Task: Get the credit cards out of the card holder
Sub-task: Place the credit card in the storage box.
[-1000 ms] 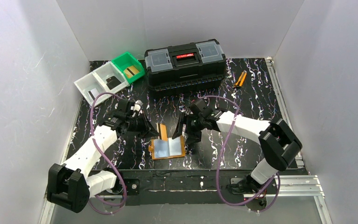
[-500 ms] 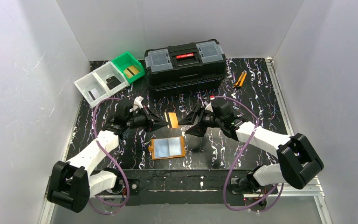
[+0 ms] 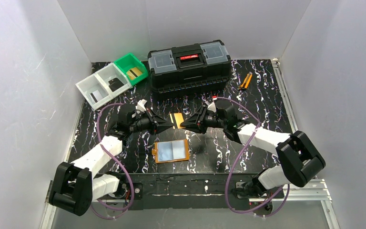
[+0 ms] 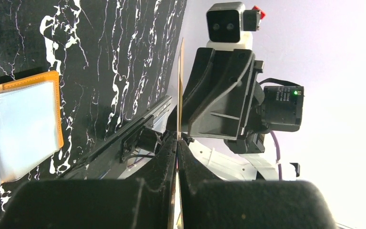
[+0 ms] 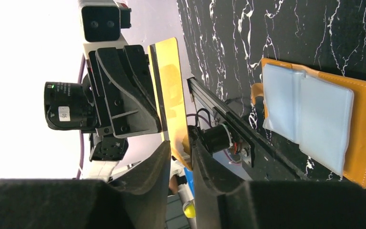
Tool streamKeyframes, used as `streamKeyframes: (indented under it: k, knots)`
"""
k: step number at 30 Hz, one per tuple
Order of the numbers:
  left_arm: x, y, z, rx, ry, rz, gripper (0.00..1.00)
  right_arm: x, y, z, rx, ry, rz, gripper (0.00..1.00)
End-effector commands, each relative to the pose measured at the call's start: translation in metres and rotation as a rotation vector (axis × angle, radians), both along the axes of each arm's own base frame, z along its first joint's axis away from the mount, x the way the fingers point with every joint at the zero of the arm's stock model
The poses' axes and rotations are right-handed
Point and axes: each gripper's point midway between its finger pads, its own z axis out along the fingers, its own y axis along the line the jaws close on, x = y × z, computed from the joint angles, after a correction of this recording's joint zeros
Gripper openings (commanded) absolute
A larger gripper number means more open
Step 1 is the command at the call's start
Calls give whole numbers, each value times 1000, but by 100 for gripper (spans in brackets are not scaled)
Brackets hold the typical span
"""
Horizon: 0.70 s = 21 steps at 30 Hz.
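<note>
The orange card holder (image 3: 171,150) lies open on the table, its clear pockets facing up; it also shows as the card holder (image 5: 362,138) and the card holder (image 4: 19,129) in the wrist views. Above and behind it hangs a gold credit card (image 3: 175,119), with my left gripper (image 3: 166,125) shut on its left end. The left wrist view has the card (image 4: 180,90) edge-on between the closed left gripper (image 4: 177,141). My right gripper (image 3: 186,123) faces it. The card's (image 5: 170,95) free end sits between the right gripper's (image 5: 181,145) narrowed fingers, with a gap still showing on one side.
A black toolbox (image 3: 189,65) stands at the back. At the back left are a white bin (image 3: 100,85) with dark cards and a green bin (image 3: 131,68) with a gold card. An orange-handled utility knife lies at the back right.
The gold card has come up away from the holder in the left gripper. The right gripper has swung over to the card's free end, and its jaws have narrowed around it.
</note>
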Motion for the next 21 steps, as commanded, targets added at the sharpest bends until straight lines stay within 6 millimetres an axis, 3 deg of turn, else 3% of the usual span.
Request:
streamKeyframes:
  k: [1, 7, 9, 13, 21]
  knots:
    - [-3, -2, 7, -49, -9, -17, 0, 3, 7, 19, 77, -26, 23, 26]
    - [-3, -4, 8, -56, -9, -33, 1, 1, 9, 19, 86, -14, 44, 2]
    - [-3, -4, 8, -55, -10, -34, 14, -1, 10, 20, 98, -8, 63, 1]
    - [0, -5, 9, -63, -16, -34, 28, -6, 13, 20, 147, 23, 96, 1]
    - [6, -7, 8, -70, -11, -29, 29, -11, 17, 26, 229, 55, 124, 1]
